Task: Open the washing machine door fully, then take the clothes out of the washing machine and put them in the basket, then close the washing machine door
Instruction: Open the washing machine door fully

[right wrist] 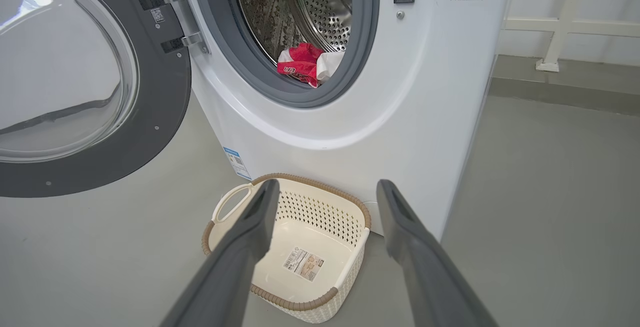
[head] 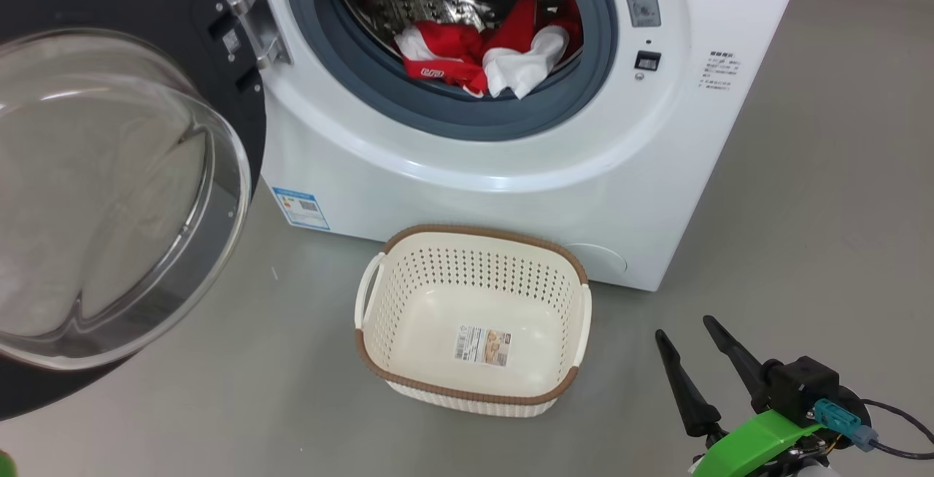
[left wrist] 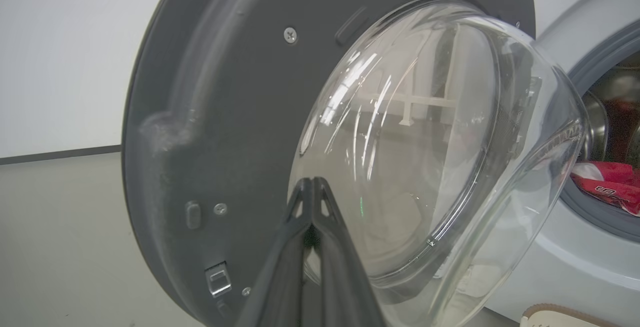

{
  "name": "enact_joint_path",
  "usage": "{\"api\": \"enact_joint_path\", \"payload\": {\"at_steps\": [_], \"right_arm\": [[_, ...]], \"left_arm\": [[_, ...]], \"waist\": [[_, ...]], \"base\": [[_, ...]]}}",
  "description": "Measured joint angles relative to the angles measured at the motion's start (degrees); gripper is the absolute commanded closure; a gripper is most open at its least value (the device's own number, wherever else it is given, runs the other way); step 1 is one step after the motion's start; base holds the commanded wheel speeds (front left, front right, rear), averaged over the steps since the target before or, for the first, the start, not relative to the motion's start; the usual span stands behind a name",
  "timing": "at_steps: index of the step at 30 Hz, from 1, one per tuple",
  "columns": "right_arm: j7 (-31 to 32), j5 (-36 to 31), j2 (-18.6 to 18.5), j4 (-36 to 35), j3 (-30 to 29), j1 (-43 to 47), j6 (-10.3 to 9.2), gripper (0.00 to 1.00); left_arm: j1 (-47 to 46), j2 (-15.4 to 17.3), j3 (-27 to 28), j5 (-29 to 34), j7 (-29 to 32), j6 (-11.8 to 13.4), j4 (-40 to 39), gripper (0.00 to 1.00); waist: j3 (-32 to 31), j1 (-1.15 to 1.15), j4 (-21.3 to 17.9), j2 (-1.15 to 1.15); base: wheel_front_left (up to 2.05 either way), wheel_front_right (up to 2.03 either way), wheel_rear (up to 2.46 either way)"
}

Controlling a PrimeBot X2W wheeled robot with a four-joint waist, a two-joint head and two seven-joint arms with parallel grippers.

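Observation:
The washing machine door (head: 117, 192) is swung open to the left, its clear glass bowl (left wrist: 430, 152) facing me. The white washing machine (head: 511, 171) shows its grey-ringed opening and steel drum. Red and white clothes (head: 489, 54) lie at the drum's front lip, also clothes (right wrist: 307, 62). The cream basket (head: 474, 389) stands empty on the floor in front of the machine, with a paper label on its bottom. My left gripper (left wrist: 312, 182) is shut, its tips close to the door's glass bowl, holding nothing. My right gripper (head: 682, 327) is open at the lower right, right of the basket (right wrist: 300, 299).
Grey floor (head: 803, 207) stretches to the right of the machine. A white wall with a dark skirting (left wrist: 60, 154) runs behind the open door. A white rail frame (right wrist: 565, 27) stands at the back right.

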Motion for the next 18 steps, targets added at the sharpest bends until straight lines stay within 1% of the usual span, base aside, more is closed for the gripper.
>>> {"api": "enact_joint_path", "payload": {"at_steps": [2, 4, 5, 6, 7, 8, 15, 18], "right_arm": [[0.0, 0.08, 0.22, -0.03, 0.0, 0.1, 0.0, 0.0], [0.0, 0.08, 0.38, -0.12, -0.04, 0.13, 0.0, 0.0], [0.0, 0.08, 0.42, -0.26, -0.09, 0.26, 0.0, 0.0], [0.0, 0.08, 0.41, -0.45, -0.23, 0.61, 0.0, 0.0], [0.0, 0.08, 0.42, -0.58, -0.29, 1.03, 0.0, 0.0], [0.0, 0.08, 0.44, -0.65, -0.36, 1.41, 0.0, 0.0], [0.0, 0.08, 0.66, -1.36, -1.75, 2.22, 0.0, 0.0], [0.0, 0.08, 0.67, -1.43, -2.15, 2.33, 0.0, 0.0]], "left_arm": [[2.03, -1.18, -0.96, -0.27, 0.0, 0.0, -2.26, 1.0], [4.31, -2.27, -2.85, -0.78, 0.0, 0.0, -4.7, 0.87], [5.42, -2.88, -3.74, -1.16, 0.01, 0.0, -5.81, 0.64], [6.39, -3.49, -4.58, -1.58, 0.0, 0.0, -6.92, 0.52], [7.48, -3.9, -5.68, -1.89, 0.01, 0.0, -7.93, 0.21], [8.5, -4.15, -6.78, -2.01, 0.01, 0.0, -8.77, 0.0], [13.22, -6.25, -12.39, -2.1, 0.01, -0.01, -13.7, 0.0], [14.57, -6.43, -14.34, -2.1, 0.01, -0.01, -14.97, 0.0]], "waist": [[-0.76, 0.0, -0.07, 0.0], [-1.41, 0.0, -0.25, 0.0], [-1.69, 0.0, -0.38, 0.0], [-1.92, 0.0, -0.51, 0.0], [-2.11, 0.0, -0.69, 0.0], [-2.26, 0.0, -0.89, 0.0], [-2.76, 0.0, -2.52, 0.0], [-2.89, 0.0, -3.41, 0.0]], "base": [[0.0, 0.0, 0.0], [0.0, 0.0, 0.0], [0.0, 0.0, 0.0], [0.0, 0.0, 0.0], [0.0, 0.0, 0.0], [0.0, 0.0, 0.0], [0.0, 0.0, 0.0], [0.0, 0.0, 0.0]]}}
